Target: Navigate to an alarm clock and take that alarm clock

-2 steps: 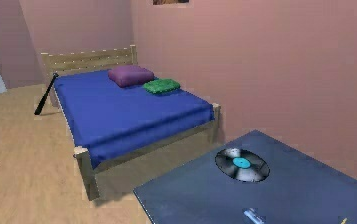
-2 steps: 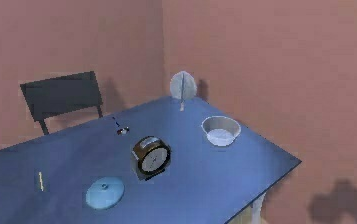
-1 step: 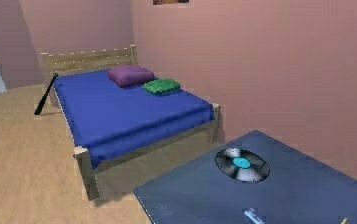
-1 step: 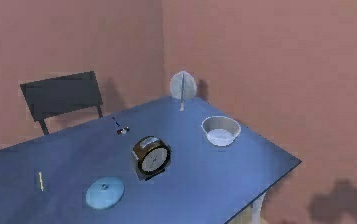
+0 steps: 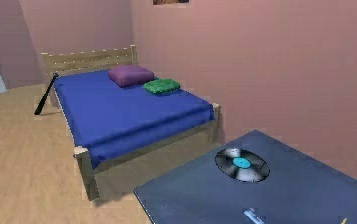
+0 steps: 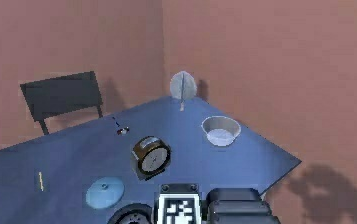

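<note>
Your claw (image 6: 134, 214) sits at the arm side view's bottom edge, a dark body just right of the white marker square. Its far end is too cut off to make out, so you cannot tell whether it holds anything. The alarm clock (image 6: 151, 157) stands on the desk (image 6: 76, 160) just above the claw in the picture, pale-faced with a dark rim, between a flat grey disc (image 6: 106, 190) and a white bowl (image 6: 221, 131).

By my reading the drive is done and you are at the reach. The next move calls for lining the claw up with the clock and bringing it in without knocking the clock toward the bowl.

For the room ahead, look to the forward view: a bed (image 5: 126, 110) with a blue cover, a purple pillow (image 5: 131, 75) and a green pillow (image 5: 161, 87). It also gives you the desk's corner with a shiny disc (image 5: 242, 163). The arm side view gives you the chair (image 6: 61, 98) behind the desk.
</note>
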Controlling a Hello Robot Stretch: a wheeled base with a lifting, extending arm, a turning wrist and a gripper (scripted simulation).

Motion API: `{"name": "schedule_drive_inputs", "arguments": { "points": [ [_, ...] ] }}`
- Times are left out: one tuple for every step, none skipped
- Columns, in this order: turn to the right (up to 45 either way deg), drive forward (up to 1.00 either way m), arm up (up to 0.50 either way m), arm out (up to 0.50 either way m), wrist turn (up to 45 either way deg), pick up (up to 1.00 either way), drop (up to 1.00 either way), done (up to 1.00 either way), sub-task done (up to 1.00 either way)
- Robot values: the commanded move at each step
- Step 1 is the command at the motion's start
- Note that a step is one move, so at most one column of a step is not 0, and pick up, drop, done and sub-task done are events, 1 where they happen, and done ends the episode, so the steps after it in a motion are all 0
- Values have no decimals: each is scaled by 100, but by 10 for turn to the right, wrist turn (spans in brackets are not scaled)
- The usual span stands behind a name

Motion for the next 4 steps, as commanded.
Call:
{"name": "schedule_drive_inputs", "arguments": {
  "points": [
    [0, 0, 0, 34, 0, 0, 0, 0, 0],
    [0, 0, 0, 0, 450, 0, 0, 0, 0],
    [0, 0, 0, 0, 450, 0, 0, 0, 0],
    [0, 0, 0, 0, 450, 0, 0, 0, 0]
  ]
}}
